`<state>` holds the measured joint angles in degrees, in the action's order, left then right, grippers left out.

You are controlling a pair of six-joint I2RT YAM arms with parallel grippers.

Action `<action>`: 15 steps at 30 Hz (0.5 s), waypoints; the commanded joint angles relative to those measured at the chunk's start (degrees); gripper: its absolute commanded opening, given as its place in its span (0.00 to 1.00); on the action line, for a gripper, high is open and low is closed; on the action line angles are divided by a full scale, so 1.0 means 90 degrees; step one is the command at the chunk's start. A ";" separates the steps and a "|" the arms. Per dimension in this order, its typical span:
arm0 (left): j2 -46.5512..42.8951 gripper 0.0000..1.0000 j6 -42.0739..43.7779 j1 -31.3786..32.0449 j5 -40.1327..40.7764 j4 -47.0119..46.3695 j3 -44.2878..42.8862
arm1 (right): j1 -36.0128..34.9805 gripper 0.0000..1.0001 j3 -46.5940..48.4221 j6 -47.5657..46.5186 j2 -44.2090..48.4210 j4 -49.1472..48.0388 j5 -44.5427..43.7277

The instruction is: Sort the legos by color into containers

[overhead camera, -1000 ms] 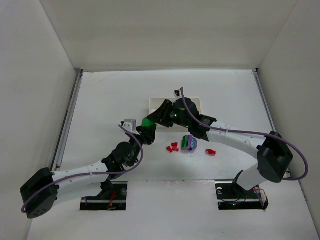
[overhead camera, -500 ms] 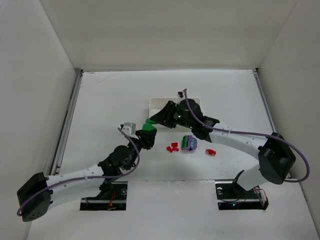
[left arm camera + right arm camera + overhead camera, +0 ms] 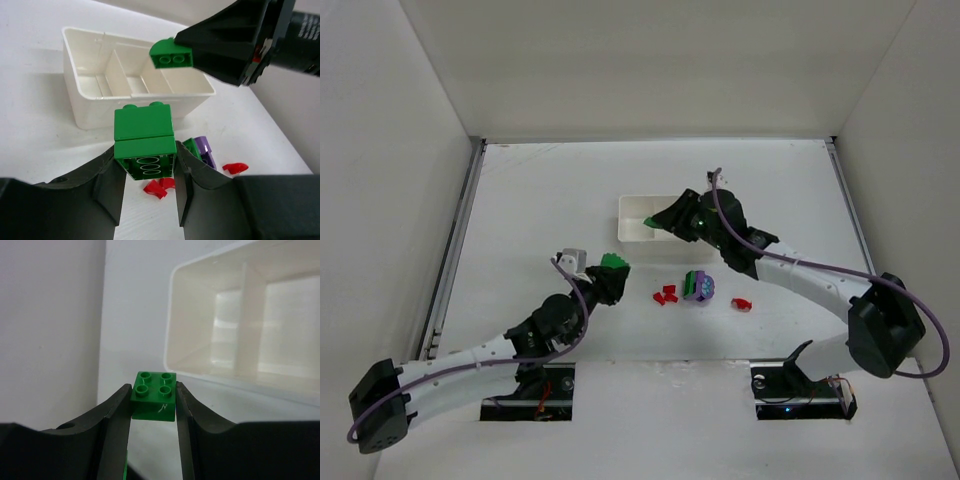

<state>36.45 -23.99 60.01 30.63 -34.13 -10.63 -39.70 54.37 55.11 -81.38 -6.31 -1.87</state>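
Left wrist view: the left jaws pinch a stacked green brick [image 3: 145,142] near the white tray [image 3: 95,107]; the right jaws pinch a smaller green brick [image 3: 172,54] over the tray.

one left gripper [image 3: 146,161], one right gripper [image 3: 153,399], one tray [image 3: 632,232], three compartments [image 3: 118,79], two held green legos [image 3: 144,125].

Bright, even light from overhead, just faint soft shadows on the table [image 3: 530,190]. Right wrist shot is softer, the white tray [image 3: 200,340] looks washed out and glowy. Top view is sharp.
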 commanded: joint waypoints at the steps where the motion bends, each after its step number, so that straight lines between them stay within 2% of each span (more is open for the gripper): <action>1: 0.0119 0.15 -0.0234 -0.0061 -0.0355 0.0276 -0.0088 | 0.0139 0.33 -0.0045 -0.0849 0.0283 0.0250 -0.0836; 5: 0.0432 0.16 -0.0313 -0.0178 -0.1068 0.0471 -0.0380 | 0.0305 0.33 -0.0142 -0.1318 0.0410 0.0388 -0.1266; 8: 0.0676 0.16 -0.0479 -0.0402 -0.2004 0.0589 -0.0644 | 0.0480 0.33 -0.0289 -0.1504 0.0468 0.0437 -0.1579; 15: 0.0834 0.16 -0.0937 -0.0940 -0.4037 0.0599 -0.0909 | 0.0569 0.33 -0.0367 -0.1680 0.0352 0.0291 -0.1121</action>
<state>44.51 -29.54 52.99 4.95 -27.05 -16.49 -34.37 50.57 42.50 -78.43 -1.65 -13.26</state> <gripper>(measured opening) 0.348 0.427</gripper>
